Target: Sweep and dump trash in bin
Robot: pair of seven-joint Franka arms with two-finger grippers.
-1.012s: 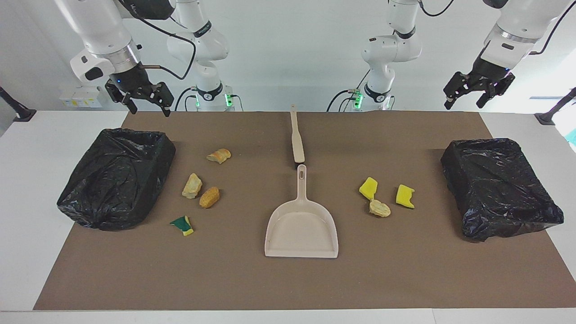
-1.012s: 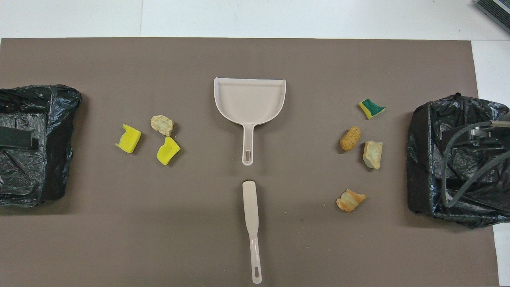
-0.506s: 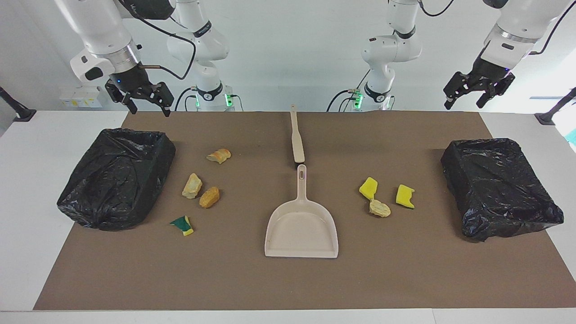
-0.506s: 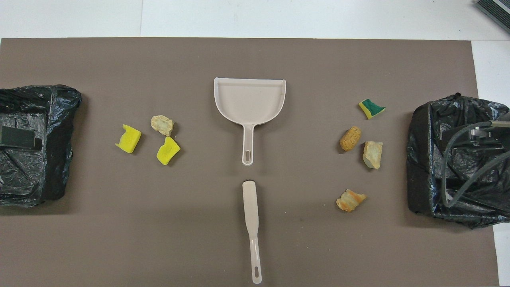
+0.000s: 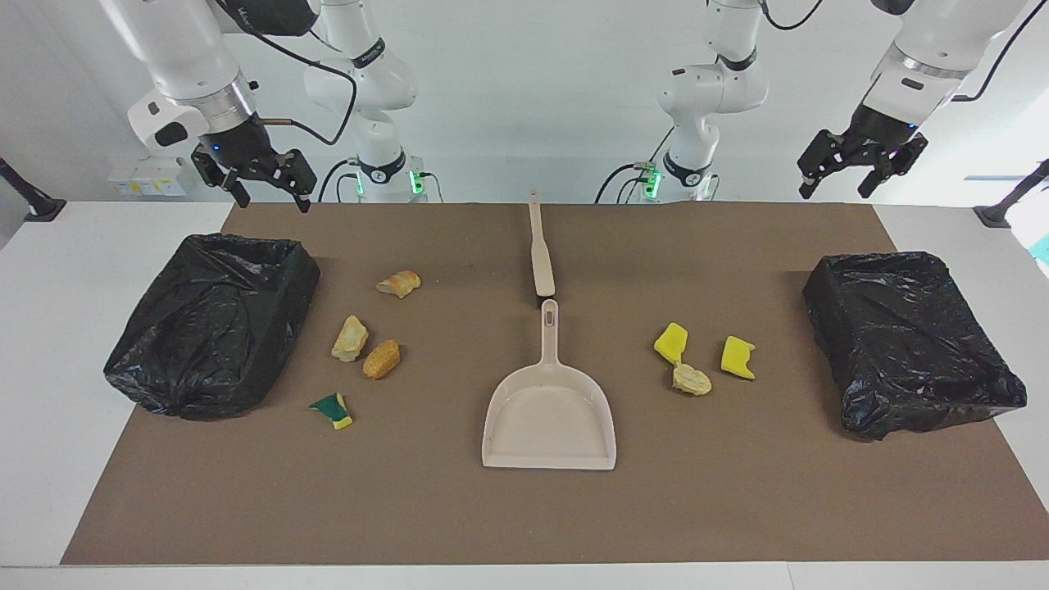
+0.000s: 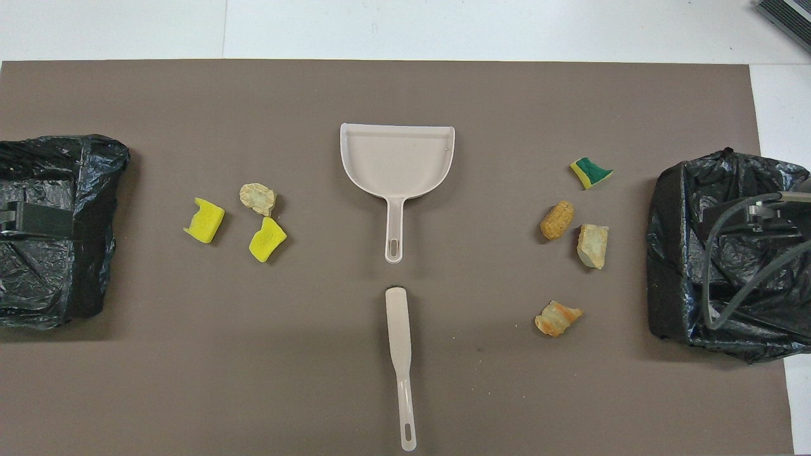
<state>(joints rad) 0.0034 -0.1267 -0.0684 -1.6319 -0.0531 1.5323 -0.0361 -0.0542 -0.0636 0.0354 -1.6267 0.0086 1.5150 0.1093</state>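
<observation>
The trash lies in two groups on the brown mat (image 5: 524, 508). Toward the right arm's end are a bread chunk (image 5: 399, 283), a tan chunk (image 5: 350, 338), an orange-brown chunk (image 5: 382, 359) and a green-and-yellow sponge piece (image 5: 332, 410). Toward the left arm's end are two yellow sponge bits (image 5: 671, 342) (image 5: 737, 357) and a tan chunk (image 5: 692, 379). A black-lined bin (image 5: 213, 324) stands at the right arm's end, another bin (image 5: 910, 340) at the left arm's. My right gripper (image 5: 274, 201) hangs open and empty high over its bin. My left gripper (image 5: 834, 192) hangs open and empty over the other.
A beige dustpan (image 5: 549, 410) lies at the mat's middle, its handle pointing toward the robots. A beige brush (image 5: 540, 246) lies in line with it, nearer to the robots. White table (image 5: 49, 369) shows around the mat.
My left gripper has shifted slightly toward the table's middle. The right arm and everything on the mat have stayed put.
</observation>
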